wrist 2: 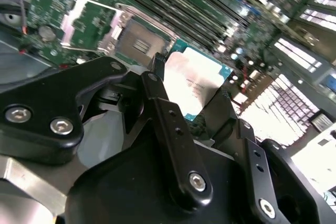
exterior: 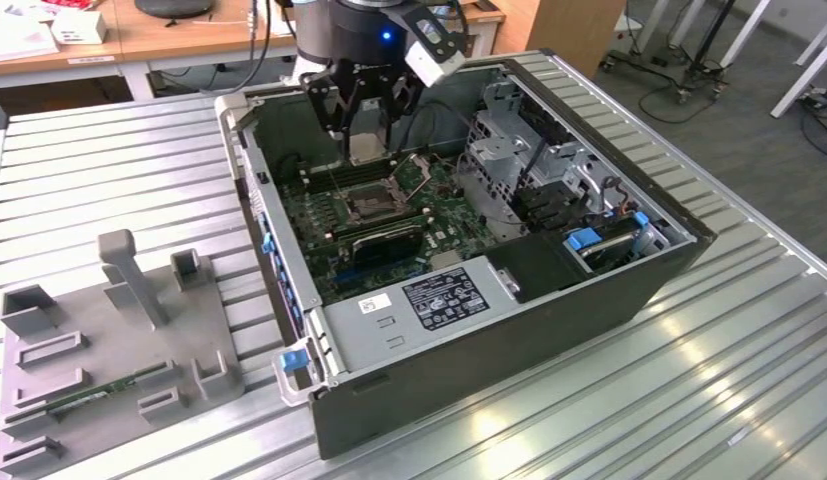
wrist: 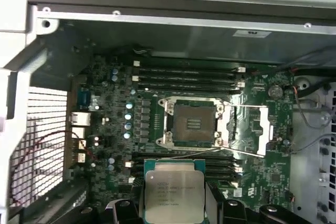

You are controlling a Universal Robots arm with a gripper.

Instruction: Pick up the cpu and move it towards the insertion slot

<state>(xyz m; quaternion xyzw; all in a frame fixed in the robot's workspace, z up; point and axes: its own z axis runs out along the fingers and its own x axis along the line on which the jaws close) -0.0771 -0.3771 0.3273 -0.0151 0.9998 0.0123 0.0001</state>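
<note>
My gripper (exterior: 366,135) is shut on the cpu (exterior: 368,148), a small square chip with a pale silvery top, and hangs inside the open computer case. The cpu (wrist: 173,190) sits between two black fingers (wrist: 214,203); its green rim shows at the edges. In the second wrist view the cpu (wrist 2: 193,80) is held by its opposite edges between the fingers (wrist 2: 157,95). The insertion slot (wrist: 193,124) is a dark square socket in a shiny metal frame at the middle of the green motherboard, with its metal lid (wrist: 252,127) swung open. The cpu hovers above the board, a short way off the insertion slot (exterior: 374,206) (wrist 2: 139,38).
The case walls (exterior: 266,200) surround the motherboard. Long black memory slots (wrist: 186,74) flank the socket. A power supply (exterior: 420,305) and a drive cage (exterior: 520,150) fill the case's near and right sides. A grey tray (exterior: 66,380) holding a green memory stick (exterior: 100,392) lies at the exterior view's left.
</note>
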